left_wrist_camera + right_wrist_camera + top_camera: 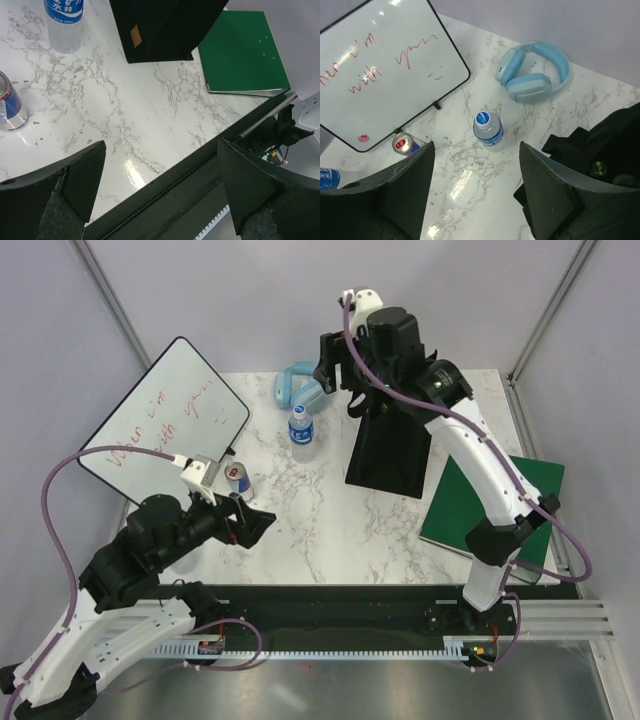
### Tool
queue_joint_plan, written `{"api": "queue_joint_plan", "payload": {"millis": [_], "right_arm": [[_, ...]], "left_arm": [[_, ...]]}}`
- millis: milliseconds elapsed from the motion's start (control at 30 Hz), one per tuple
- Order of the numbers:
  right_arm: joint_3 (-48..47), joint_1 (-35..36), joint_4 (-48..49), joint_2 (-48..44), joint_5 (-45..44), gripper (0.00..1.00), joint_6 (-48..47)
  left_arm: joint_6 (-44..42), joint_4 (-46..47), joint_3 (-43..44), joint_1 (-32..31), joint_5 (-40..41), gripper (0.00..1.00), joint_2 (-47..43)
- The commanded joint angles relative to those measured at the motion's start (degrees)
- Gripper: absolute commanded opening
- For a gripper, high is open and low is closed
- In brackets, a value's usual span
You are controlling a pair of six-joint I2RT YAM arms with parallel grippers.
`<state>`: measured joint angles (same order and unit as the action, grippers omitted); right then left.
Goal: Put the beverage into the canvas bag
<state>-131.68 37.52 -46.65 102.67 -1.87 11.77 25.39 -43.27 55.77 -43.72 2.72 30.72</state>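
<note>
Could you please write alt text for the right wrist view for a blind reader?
Framed by the open right gripper, a water bottle stands on the marble table, with a drink can to its left, a whiteboard and blue headphones beyond, and the black canvas bag at right.

The overhead camera looks steeply down on the whole white marble table (320, 530). The left wrist view skims low toward 2 o'clock. The right wrist view looks down from high over 11 o'clock. All three share the clear blue-labelled water bottle (302, 428).
</note>
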Motion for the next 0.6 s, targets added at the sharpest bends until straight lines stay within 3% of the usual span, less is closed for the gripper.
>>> {"api": "queue_joint_plan", "payload": {"millis": [0,233,567], "right_arm": [[1.6,2.38,2.71,4.71,-5.68,0.76,0.36],[0.63,6.34,4.46,12.1,-9.73,0.77,-0.69],[-2.53,6.78,5.52,23.7,-13.25,0.78,-3.15]], "left_arm": [[-2.36,0.46,1.54,0.13,1.23,1.0,-2.42],[-2.8,-0.06,1.27,0.13,3.17,1.0,-5.49],[-3.68,-0.33,1.1,0.13,4.57,1.0,-6.37]]}}
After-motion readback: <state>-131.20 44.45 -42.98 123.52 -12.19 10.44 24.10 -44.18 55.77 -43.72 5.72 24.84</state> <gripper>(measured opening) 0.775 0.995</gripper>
